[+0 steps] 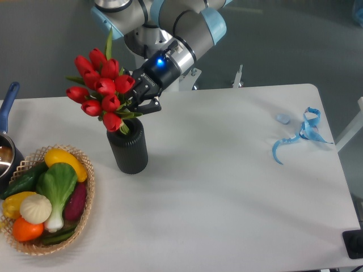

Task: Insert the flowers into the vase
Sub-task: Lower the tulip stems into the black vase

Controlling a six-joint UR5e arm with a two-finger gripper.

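The flowers (102, 88) are a bunch of red tulip buds with green leaves, tilted up and to the left above the vase (128, 147). Their stem ends reach into the vase's round mouth. The vase is a matte black ribbed cylinder standing upright on the white table, left of centre. My gripper (139, 101) comes in from the upper right and is shut on the flowers' stems just above the vase's rim. The stems at the grip are mostly hidden by leaves and fingers.
A woven wicker basket (85, 215) of toy vegetables sits at the front left. A pot with a blue handle (7, 107) stands at the left edge. A blue ribbon (300, 135) lies at the far right of the table (227, 192).
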